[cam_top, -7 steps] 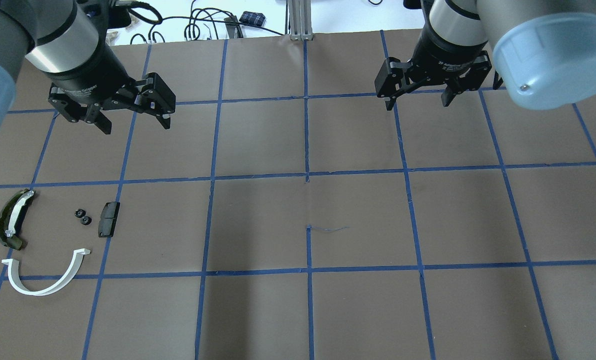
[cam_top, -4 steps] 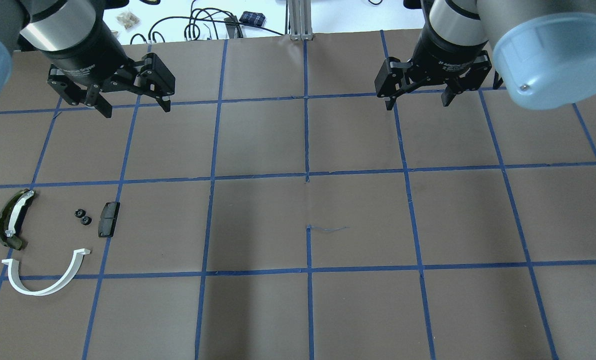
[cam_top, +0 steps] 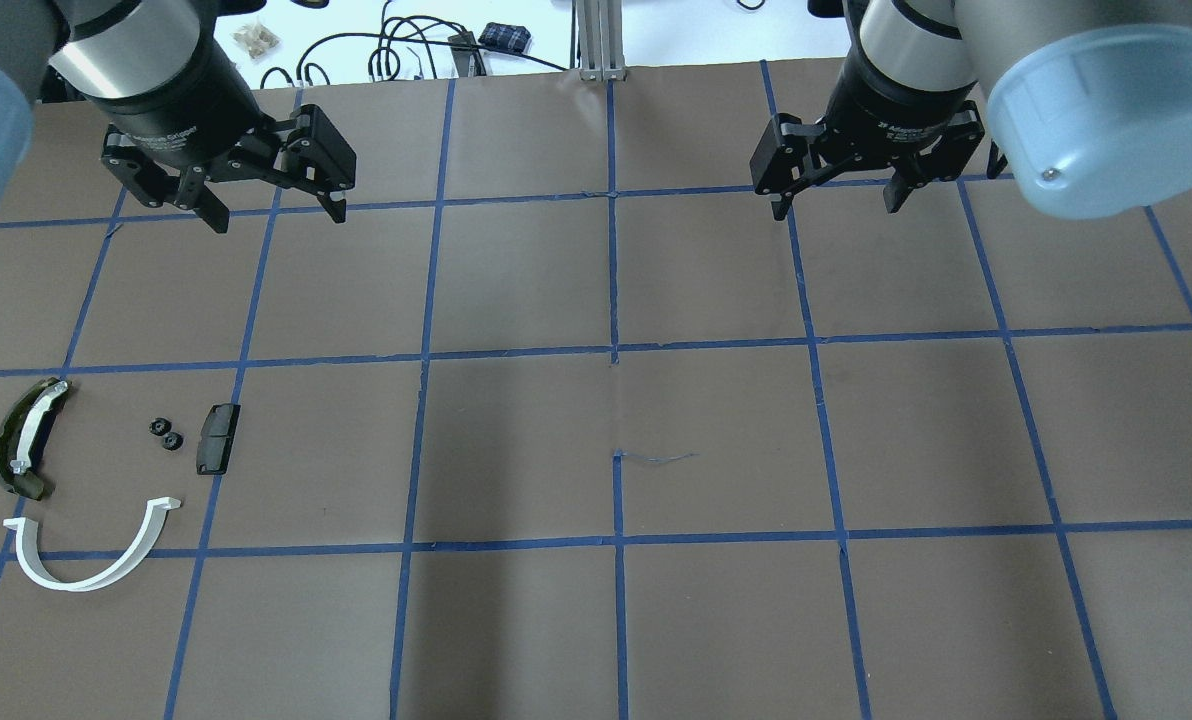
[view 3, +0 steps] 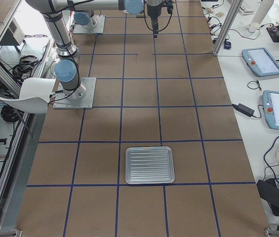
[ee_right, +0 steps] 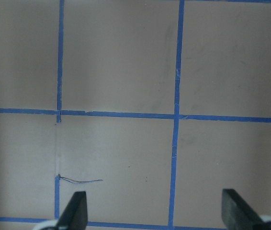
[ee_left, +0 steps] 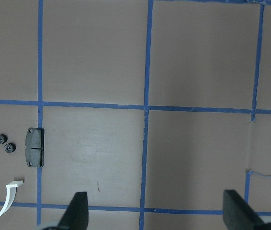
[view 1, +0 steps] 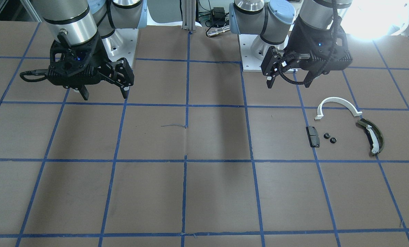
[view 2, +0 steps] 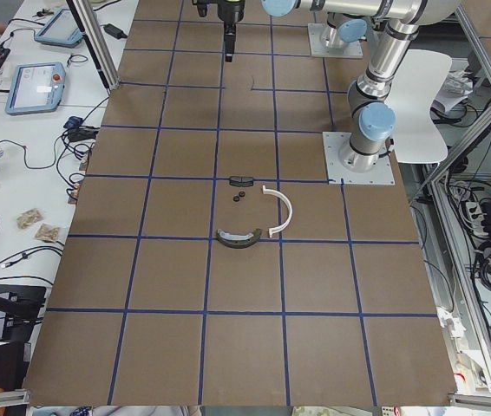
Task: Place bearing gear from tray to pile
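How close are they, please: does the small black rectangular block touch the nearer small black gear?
Apart: the left wrist view shows bare table between the black block and the gear.

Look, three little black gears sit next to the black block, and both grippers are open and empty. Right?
Not quite. The overhead view shows two little black gears, not three, next to the black block. The left gripper and right gripper are indeed open and empty.
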